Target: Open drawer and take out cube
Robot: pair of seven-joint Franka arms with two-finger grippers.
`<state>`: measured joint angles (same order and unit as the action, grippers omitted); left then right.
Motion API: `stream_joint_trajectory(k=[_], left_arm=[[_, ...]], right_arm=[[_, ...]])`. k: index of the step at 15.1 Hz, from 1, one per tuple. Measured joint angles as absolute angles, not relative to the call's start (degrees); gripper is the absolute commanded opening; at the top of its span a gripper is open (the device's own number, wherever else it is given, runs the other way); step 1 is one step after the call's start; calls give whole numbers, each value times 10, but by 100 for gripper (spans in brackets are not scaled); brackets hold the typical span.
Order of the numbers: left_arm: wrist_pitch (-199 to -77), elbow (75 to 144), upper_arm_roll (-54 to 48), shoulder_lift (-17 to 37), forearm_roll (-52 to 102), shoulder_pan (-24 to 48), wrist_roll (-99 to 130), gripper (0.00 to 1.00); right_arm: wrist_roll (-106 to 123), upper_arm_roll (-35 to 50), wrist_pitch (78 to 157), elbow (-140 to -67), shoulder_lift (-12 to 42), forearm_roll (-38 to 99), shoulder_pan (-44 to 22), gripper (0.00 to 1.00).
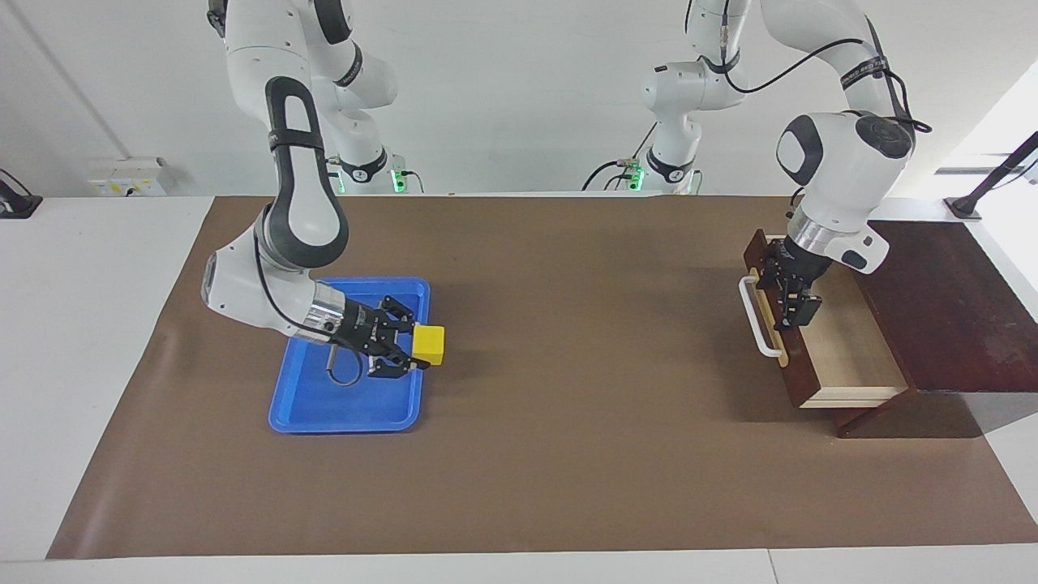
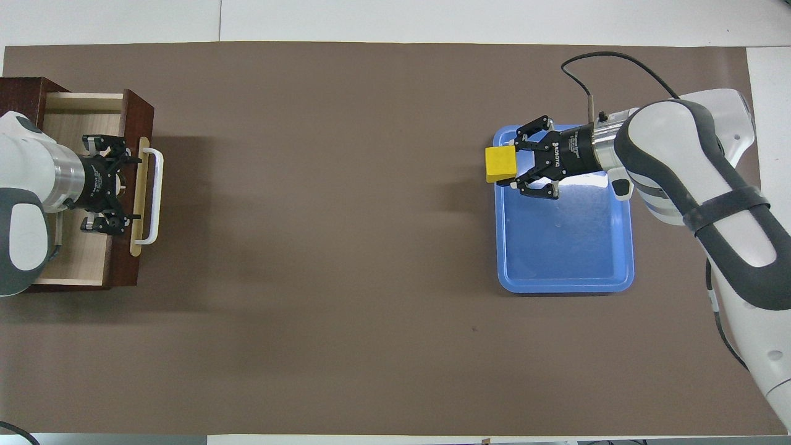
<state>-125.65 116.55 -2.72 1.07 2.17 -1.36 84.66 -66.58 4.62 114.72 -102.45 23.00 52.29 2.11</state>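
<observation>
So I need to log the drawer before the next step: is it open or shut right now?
Open. The drawer is pulled out of the dark box, its pale interior showing with no cube in it.

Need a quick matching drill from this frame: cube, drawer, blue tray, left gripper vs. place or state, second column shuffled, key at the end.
Things:
1. cube
2. drawer
3. blue tray
4. left gripper

Places or states:
A. pulled out, pale interior bare
B. lying flat on the brown mat at the right arm's end of the table
C. open, over the drawer just inside its front panel
D. gripped by the right gripper, over the tray's edge

Pairs: 1-D, 2-A, 3-B, 4-C
</observation>
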Motion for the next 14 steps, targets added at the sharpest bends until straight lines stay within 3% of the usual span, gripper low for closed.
stream_joint_trajectory(k=[6,14], left_arm=[[-1280,1165,-26,13,15,-73,798,100],[-1295,1165,-31,14,17,-127,754,100]], right_arm=[[-573,45,1150,-1064,231,521,70,0],[-503,48,1212,-1099,241,522,78,0]])
